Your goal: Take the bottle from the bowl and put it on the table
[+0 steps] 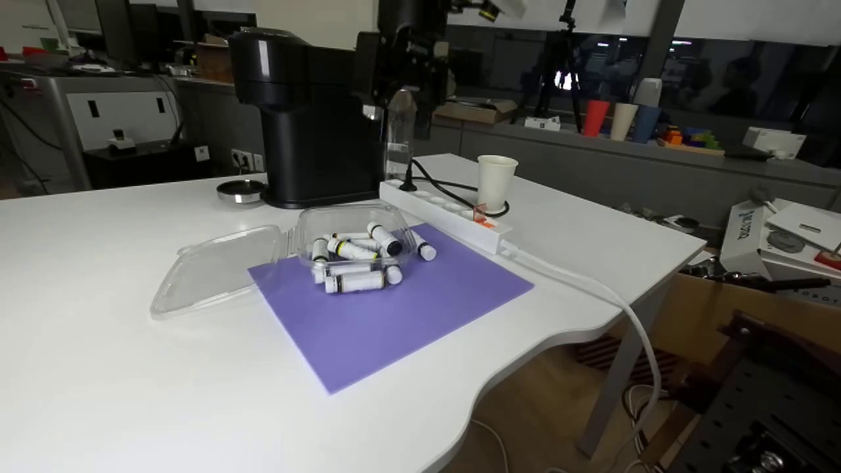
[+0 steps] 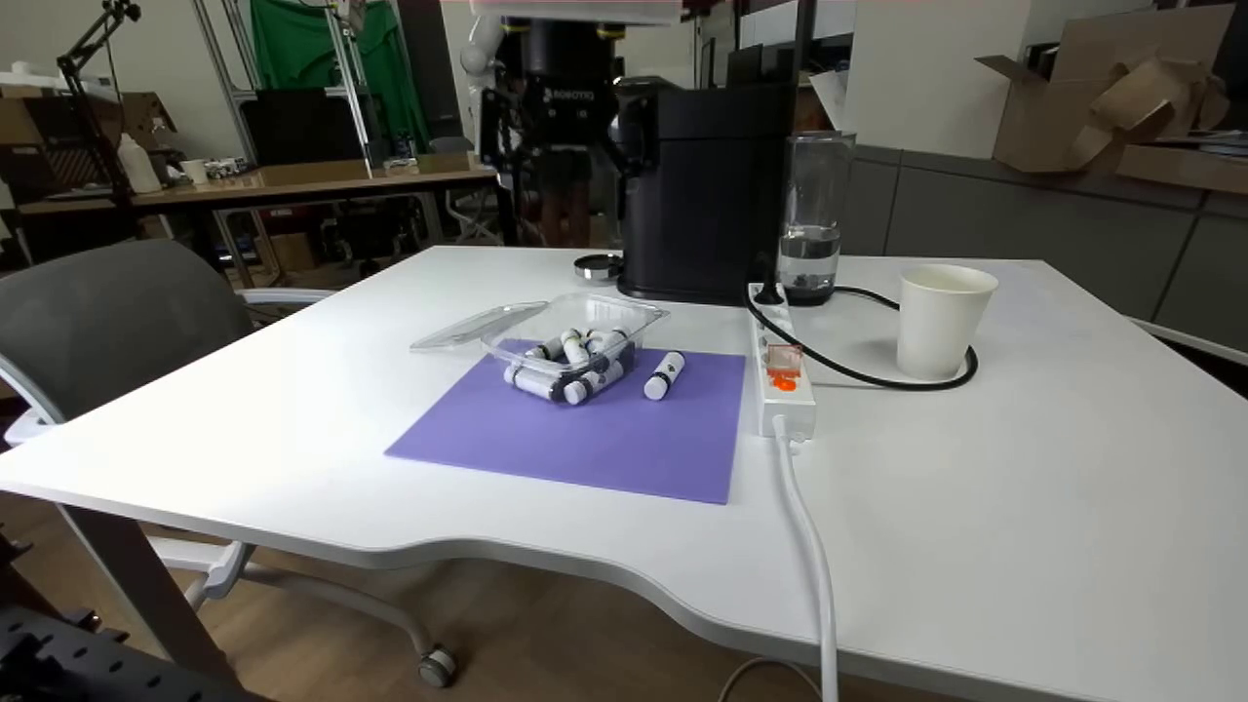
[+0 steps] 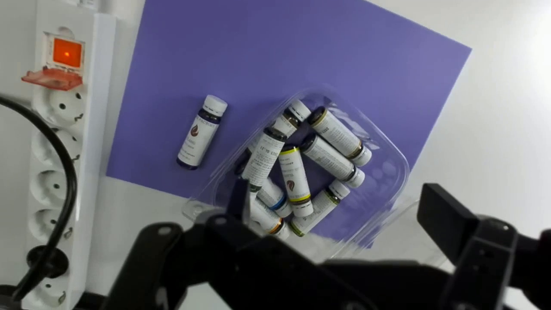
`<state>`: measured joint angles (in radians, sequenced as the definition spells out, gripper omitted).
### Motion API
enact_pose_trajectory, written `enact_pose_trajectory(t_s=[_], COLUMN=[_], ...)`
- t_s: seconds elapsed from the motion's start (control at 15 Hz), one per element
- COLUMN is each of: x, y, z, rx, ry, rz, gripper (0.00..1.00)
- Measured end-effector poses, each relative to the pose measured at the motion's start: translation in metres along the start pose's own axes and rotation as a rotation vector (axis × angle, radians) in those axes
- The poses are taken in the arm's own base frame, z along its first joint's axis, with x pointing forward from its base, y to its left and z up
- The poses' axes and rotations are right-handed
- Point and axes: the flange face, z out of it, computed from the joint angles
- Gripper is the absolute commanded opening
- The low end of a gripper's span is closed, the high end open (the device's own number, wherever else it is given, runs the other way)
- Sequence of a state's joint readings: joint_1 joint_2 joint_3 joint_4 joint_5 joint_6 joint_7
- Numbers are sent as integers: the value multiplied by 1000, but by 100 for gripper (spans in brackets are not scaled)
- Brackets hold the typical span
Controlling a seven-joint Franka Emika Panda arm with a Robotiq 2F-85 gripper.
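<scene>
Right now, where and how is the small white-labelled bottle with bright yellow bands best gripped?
Likely from above, through the open top of the clear plastic container, with the black gripper across the labelled middle of the yellow-banded bottle: it lies on its side, straight and uncovered there. The wrist view shows a gap on its right; its left looks tighter.

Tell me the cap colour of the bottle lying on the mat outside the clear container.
White; the bottle's cap shows best in the wrist view.
</scene>
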<state>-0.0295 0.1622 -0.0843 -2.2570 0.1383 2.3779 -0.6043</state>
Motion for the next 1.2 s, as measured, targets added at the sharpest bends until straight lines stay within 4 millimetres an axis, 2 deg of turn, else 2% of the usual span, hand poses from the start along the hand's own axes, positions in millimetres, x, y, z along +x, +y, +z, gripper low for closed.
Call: enact_pose_trajectory(t_s=[0.2,0.27,0.53,0.67,1.2], x=[27,28,25,26,48], y=[-5,-6,-2,-4,-29], z=[30,34,31,38,96], rx=[5,9,3,-30,-148], ry=[-33,-39,-39,-62,-49], rz=[-130,-132,-132,-183,-404], gripper=[100,100,100,100,100])
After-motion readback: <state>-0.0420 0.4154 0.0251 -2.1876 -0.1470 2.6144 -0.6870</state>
